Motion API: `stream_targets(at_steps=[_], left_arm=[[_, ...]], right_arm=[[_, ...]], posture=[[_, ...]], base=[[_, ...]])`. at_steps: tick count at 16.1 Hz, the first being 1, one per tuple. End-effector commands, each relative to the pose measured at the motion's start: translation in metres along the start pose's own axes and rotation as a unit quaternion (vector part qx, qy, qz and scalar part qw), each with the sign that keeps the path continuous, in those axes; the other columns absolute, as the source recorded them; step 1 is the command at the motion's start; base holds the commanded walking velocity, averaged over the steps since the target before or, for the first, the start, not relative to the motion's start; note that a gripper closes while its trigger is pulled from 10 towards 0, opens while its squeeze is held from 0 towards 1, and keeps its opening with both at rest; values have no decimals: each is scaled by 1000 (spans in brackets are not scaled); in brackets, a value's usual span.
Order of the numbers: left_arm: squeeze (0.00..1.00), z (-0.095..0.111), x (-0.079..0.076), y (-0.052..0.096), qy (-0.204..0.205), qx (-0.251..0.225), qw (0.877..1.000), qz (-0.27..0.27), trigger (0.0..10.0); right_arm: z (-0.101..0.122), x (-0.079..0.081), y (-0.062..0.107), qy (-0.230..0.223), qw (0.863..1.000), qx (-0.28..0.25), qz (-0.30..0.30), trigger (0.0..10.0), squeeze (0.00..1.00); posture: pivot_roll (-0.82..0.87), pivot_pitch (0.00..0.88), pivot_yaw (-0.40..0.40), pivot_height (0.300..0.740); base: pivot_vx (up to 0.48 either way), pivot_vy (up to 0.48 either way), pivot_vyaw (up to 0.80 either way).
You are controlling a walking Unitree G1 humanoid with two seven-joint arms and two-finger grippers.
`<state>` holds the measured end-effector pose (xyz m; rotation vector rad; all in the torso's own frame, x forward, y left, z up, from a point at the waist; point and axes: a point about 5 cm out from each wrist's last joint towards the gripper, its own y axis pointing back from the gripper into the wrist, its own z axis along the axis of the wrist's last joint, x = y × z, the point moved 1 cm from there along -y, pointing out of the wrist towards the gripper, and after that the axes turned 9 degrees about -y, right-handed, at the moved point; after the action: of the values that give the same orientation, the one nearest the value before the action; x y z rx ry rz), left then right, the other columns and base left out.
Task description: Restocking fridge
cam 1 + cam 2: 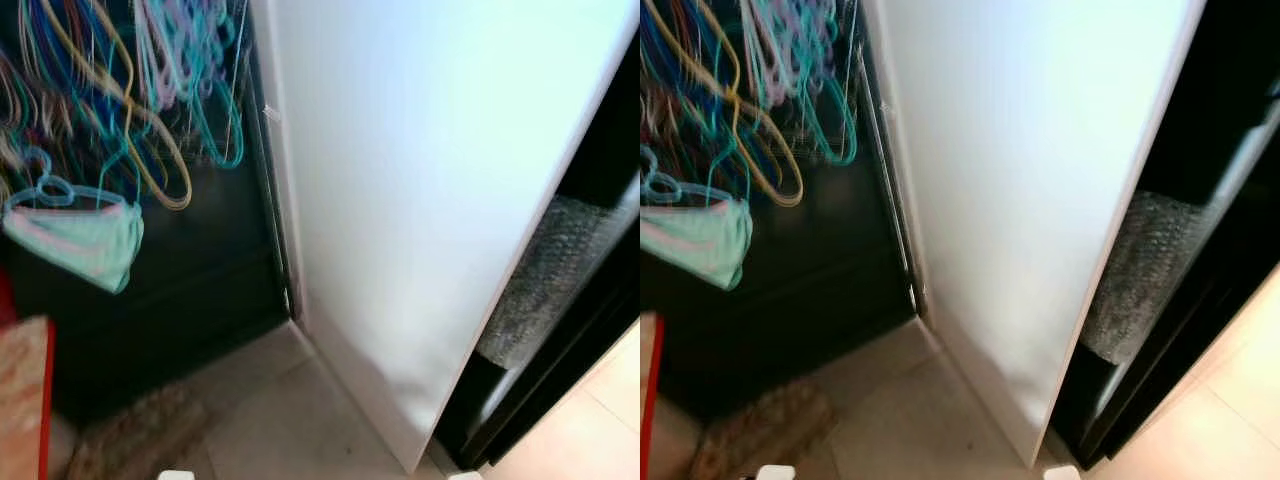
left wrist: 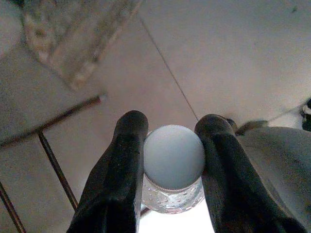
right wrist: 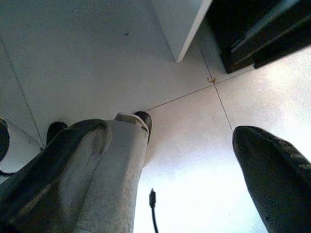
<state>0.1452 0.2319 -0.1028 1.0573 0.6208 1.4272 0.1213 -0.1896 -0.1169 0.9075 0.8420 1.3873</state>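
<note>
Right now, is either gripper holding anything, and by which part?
The left gripper holds a clear bottle by its neck, fingers either side of the pale cap. The right gripper is open and holds nothing.

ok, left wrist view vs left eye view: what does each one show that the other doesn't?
Left wrist view: the left pincer, its two black fingers shut on a clear plastic bottle with a pale round cap, above thin dark metal rods.

Left eye view: a tall white door panel, a blurred bundle of coloured wire hangers, a mint-green cloth hanging from one, and a dark opening with a grey textured block.

Shared: the pale tiled floor.
</note>
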Motion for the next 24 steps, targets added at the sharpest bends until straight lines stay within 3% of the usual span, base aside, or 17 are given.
stream_targets(at_steps=[1, 17, 20, 24], left_arm=[[0, -6, 6, 1, -1, 9, 1000, 6, 10000], [0, 6, 0, -1, 26, 0, 1000, 4, 10000], [0, 7, -1, -2, 17, 0, 1000, 1, 10000], [0, 8, 1, -2, 18, -3, 1000, 4, 10000]], right_arm=[[-21, 3, 3, 4, 999, 40, 2, 10000, 0], [-12, -5, 2, -13, 999, 25, -17, 10000, 0], [-13, -5, 2, -64, 997, 9, -41, 10000, 0], [-9, -10, 4, -112, 990, -40, -79, 10000, 0]], posture=[[-21, 0, 65, 740], [-28, 0, 34, 740], [-61, 0, 54, 740], [-59, 0, 52, 740]], base=[[0, 0, -800], [0, 0, -800], [0, 0, -775], [0, 0, 0]])
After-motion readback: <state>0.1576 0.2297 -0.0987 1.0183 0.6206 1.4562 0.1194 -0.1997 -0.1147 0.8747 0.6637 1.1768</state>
